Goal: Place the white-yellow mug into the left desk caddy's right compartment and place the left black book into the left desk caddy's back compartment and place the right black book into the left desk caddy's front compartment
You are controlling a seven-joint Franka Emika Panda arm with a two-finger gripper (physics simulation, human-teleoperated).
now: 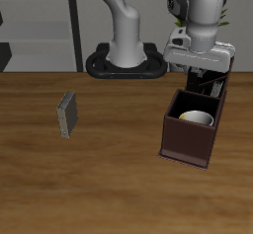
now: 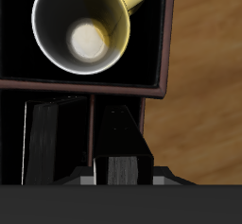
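Wooden counter (image 1: 109,179) is seen under everything. One mug (image 1: 197,118) is seen inside the caddy's (image 1: 188,145) square compartment (image 2: 151,39); it is judged light, rigid and breakable. Two black books are seen in narrow slots, and a grey one (image 1: 67,115) stands on the counter, best gripped across its thin, stiff covers. The claw (image 2: 125,166) hangs over the slots; its opening cannot be told.
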